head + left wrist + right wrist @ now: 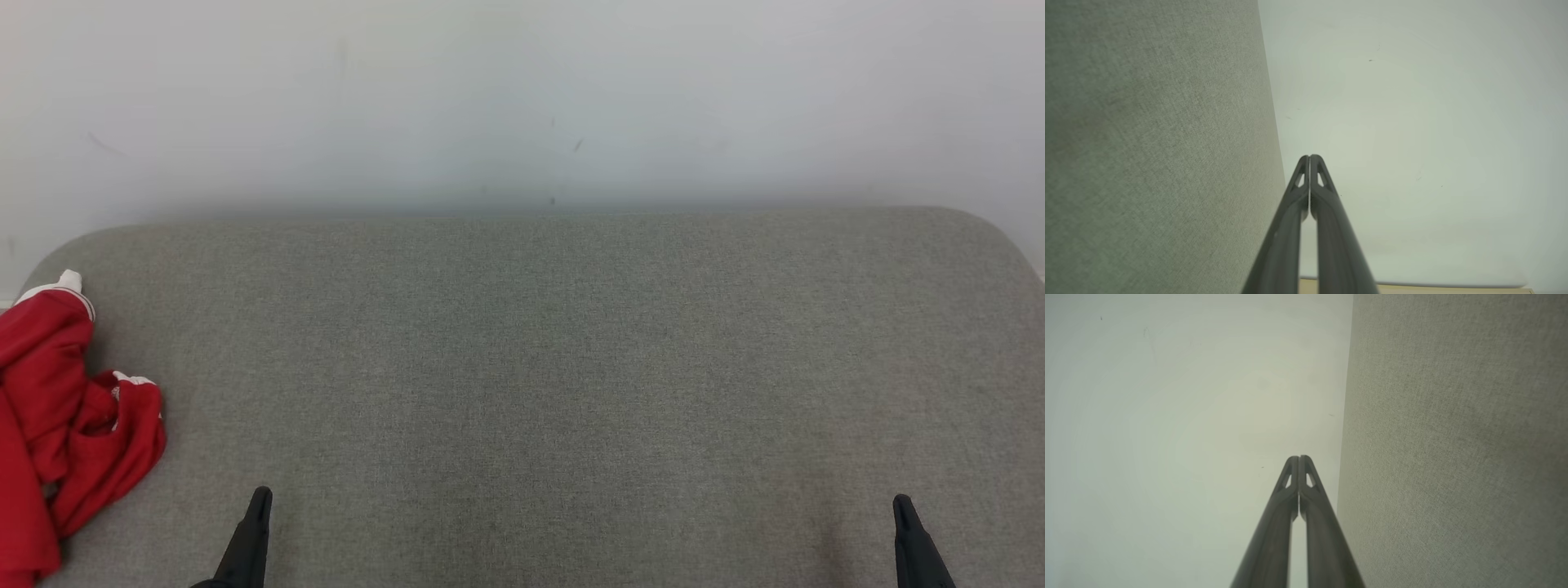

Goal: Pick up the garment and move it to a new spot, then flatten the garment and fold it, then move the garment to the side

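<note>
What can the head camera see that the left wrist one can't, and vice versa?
Head view: a crumpled red garment at the left end of the grey cushion, and the right gripper at lower right. Left wrist view: a close look along the left gripper, fingers pressed together, and a tan strip at the bottom edge. Both: the grey cushion, the pale wall and the left gripper.

Dark tapered fingers [1327,212] w/ triangular tip cutouts.
</note>
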Tool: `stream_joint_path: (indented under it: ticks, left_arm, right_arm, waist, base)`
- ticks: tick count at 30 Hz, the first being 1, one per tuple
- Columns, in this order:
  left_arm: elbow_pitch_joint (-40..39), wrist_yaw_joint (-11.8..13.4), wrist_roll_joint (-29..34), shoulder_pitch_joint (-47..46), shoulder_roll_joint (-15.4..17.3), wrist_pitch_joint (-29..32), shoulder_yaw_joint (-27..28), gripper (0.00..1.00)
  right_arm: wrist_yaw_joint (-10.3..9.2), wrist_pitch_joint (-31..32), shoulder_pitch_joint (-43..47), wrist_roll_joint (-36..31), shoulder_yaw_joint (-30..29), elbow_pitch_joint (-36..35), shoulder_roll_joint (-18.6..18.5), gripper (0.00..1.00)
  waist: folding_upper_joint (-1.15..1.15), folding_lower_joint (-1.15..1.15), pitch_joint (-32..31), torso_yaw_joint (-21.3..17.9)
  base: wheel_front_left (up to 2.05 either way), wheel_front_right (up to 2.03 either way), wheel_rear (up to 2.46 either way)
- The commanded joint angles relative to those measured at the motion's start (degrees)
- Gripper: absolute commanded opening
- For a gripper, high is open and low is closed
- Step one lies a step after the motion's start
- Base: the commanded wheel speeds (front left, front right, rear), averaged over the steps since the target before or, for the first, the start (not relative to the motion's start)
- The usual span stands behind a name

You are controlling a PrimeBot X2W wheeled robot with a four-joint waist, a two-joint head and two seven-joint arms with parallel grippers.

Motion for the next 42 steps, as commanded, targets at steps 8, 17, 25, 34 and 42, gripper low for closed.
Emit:
stream_joint_path:
  ticks: [8, 17, 25, 34, 42]
  left_arm:
    - [0.01, -0.24, 0.23, 0.02, -0.10, 0.00, 0.17, 0.00]
    - [0.01, -0.24, 0.23, 0.02, -0.10, 0.01, 0.16, 0.00]
    - [0.01, -0.24, 0.23, 0.02, -0.10, 0.01, 0.16, 0.00]
    - [1.54, 0.09, 0.08, 0.25, -0.16, -0.89, -0.56, 1.00]
    - [1.05, 0.07, 1.08, -0.07, -0.14, -3.67, -1.11, 1.00]
  right_arm:
    - [0.07, -0.05, 0.32, -0.04, 0.02, -0.18, 0.11, 0.00]
    - [0.07, -0.05, 0.32, -0.04, 0.02, -0.19, 0.11, 0.00]
    - [0.07, -0.06, 0.32, -0.04, 0.02, -0.19, 0.11, 0.00]
    - [-0.15, -0.51, -0.33, -0.30, 0.56, 2.17, 0.17, 1.00]
    - [-0.12, -2.30, -1.54, -2.13, 1.76, 3.42, 0.15, 1.00]
  waist:
    - [0.00, 0.00, 0.00, 0.00]
    - [0.00, 0.00, 0.00, 0.00]
    - [0.00, 0.00, 0.00, 0.00]
    - [0.00, 0.00, 0.05, 0.00]
    - [0.00, 0.00, 0.13, 0.02]
  base:
    - [0.00, 0.00, 0.00]
    - [0.00, 0.00, 0.00]
    - [0.00, 0.00, 0.00]
    - [0.00, 0.00, 0.00]
    - [0.00, 0.00, 0.00]
